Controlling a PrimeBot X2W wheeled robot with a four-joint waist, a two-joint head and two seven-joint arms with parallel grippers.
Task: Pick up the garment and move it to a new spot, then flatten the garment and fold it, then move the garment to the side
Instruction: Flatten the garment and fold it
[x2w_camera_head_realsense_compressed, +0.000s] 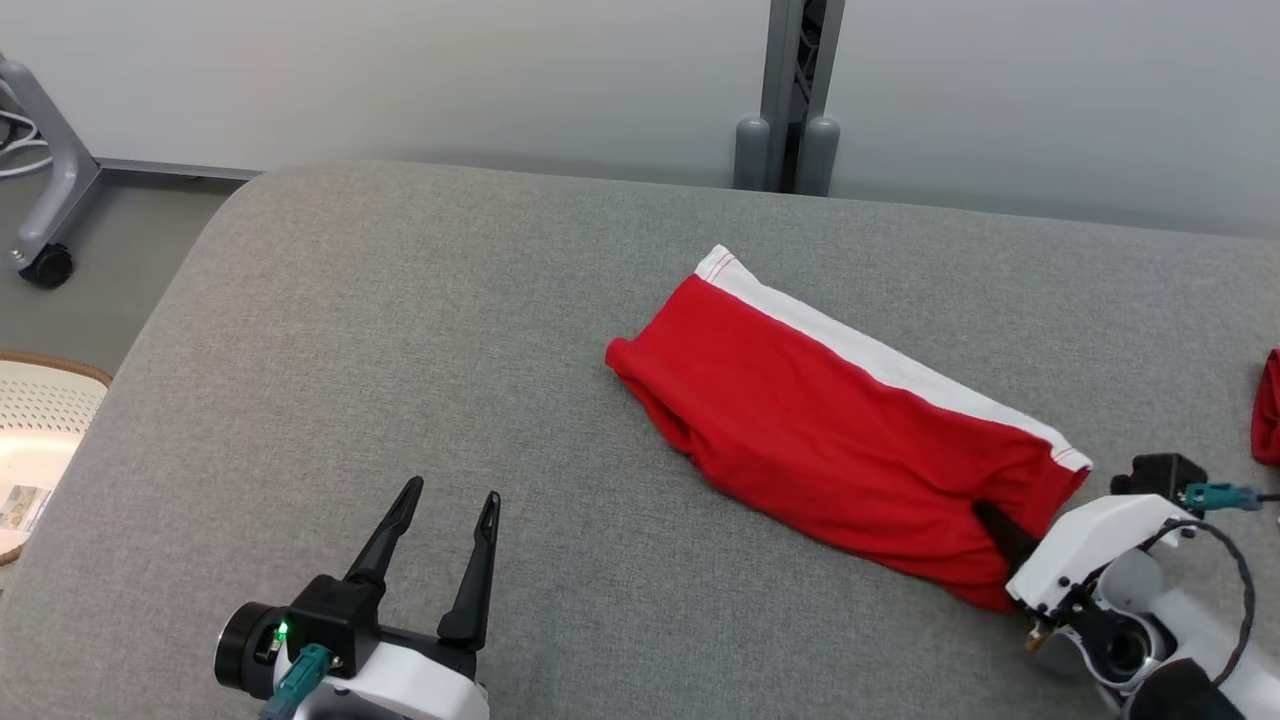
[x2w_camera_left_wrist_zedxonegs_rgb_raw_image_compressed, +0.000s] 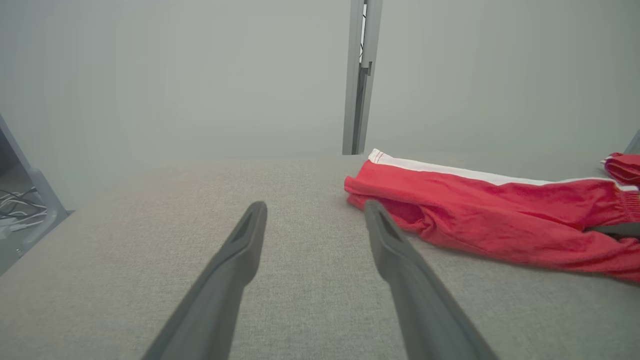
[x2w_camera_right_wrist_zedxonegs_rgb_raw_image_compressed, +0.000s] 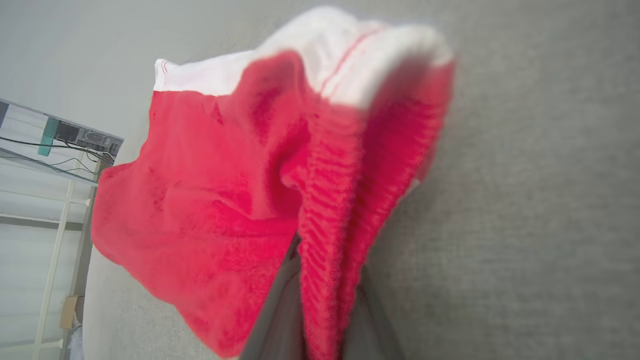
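Garment (x2w_camera_head_realsense_compressed: 830, 420): red shorts with a white band along one long edge, lying mostly flat, slightly rumpled, right of centre on the grey cloth-covered desk (x2w_camera_head_realsense_compressed: 400, 330). Long axis runs diagonally, far-left to near-right.

Right pincer (x2w_camera_head_realsense_compressed: 985, 515) is closed, pinching the garment at its near-right end. In the right wrist view a ribbed red edge, bunched, sits clamped between the two fingers (x2w_camera_right_wrist_zedxonegs_rgb_raw_image_compressed: 280, 310), and the rest of the cloth (x2w_camera_right_wrist_zedxonegs_rgb_raw_image_compressed: 200, 190) fans away from them.

Left pincer (x2w_camera_head_realsense_compressed: 452, 492) is spread wide and holds nothing. It sits over bare desk at lower left, well apart from the garment; its own view shows the garment (x2w_camera_left_wrist_zedxonegs_rgb_raw_image_compressed: 490, 220) off to the right.

Handling, judged: light, thin knit, fully limp, not fragile. It will sag and fold on itself if lifted by one corner. The ribbed hem and white band look thicker, so they are the better places to grip. A second hold on the far-left corner would keep it spread.

Another red cloth (x2w_camera_head_realsense_compressed: 1268, 405) lies at the right edge, apart.
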